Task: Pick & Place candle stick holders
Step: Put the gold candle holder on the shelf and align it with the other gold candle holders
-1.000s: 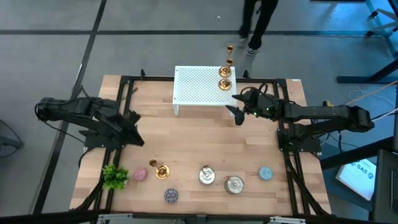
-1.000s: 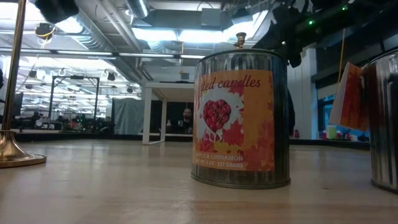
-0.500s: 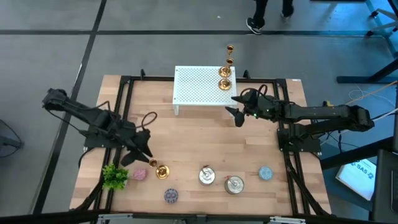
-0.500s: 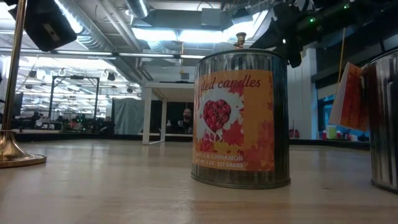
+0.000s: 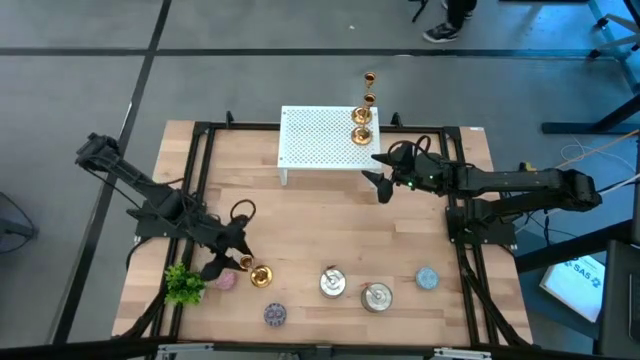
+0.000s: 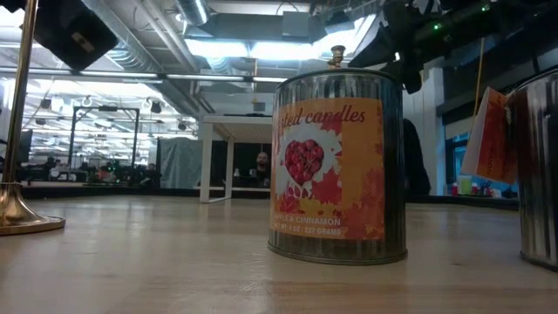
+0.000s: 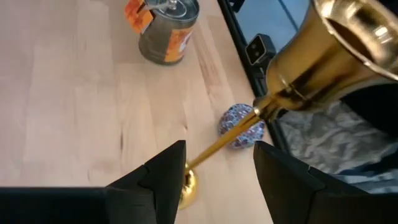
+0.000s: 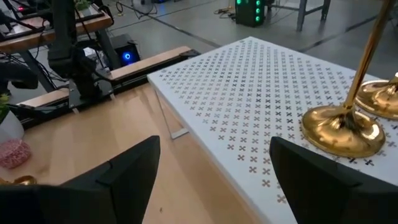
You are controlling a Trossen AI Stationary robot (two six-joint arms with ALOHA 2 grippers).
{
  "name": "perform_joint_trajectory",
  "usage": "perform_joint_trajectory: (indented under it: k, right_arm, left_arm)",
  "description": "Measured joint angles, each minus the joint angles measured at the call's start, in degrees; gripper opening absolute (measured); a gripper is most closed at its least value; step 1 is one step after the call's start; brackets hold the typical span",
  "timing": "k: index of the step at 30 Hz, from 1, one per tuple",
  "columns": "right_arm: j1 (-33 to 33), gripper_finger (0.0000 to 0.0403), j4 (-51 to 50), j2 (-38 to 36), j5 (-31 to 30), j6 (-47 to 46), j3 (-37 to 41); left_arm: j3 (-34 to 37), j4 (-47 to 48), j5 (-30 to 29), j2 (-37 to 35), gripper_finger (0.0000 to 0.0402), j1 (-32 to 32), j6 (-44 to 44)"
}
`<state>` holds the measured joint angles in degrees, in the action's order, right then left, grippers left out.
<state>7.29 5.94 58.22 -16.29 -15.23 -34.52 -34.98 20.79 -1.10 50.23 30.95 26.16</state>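
Note:
One brass candlestick holder (image 5: 256,273) stands upright on its round base (image 6: 19,220) at the table's near left. It also shows in the left wrist view (image 7: 292,81). My left gripper (image 5: 233,263) is open beside it, a finger on each side of the thin stem (image 7: 219,144) without touching it. Two more brass holders (image 5: 362,128) stand on the white perforated stand (image 5: 318,140) at the far edge, and their bases show in the right wrist view (image 8: 342,130). My right gripper (image 5: 381,172) is open and empty just in front of that stand.
Along the near edge are a green plant (image 5: 185,285), a pink candle (image 5: 224,281), a patterned blue candle (image 5: 275,315), two silver tins (image 5: 333,283) (image 5: 377,296) and a light blue candle (image 5: 427,278). A person's feet (image 5: 445,30) show beyond the far edge.
My left gripper has gone toward the table's near edge and a little to the right, down to the lone candlestick holder, and now straddles its stem. The person beyond the far edge has walked on to the right. My right arm has kept still.

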Motion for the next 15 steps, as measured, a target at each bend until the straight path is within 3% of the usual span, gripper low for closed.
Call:
perform_joint_trajectory:
  k: [9, 15]
  right_arm:
    - [0.0, 0.0307, 0.9, 0.0, 0.0, 1.8, 0.0]
    - [0.0, 0.0307, 0.8, 0.0, 1.0, 1.8, 0.0]
  left_arm:
    - [0.0, -5.3, -4.2, 5.9, 0.0179, 2.9, -5.8]
    - [0.0, -6.0, -5.4, 7.1, 0.0115, 3.1, -5.9]
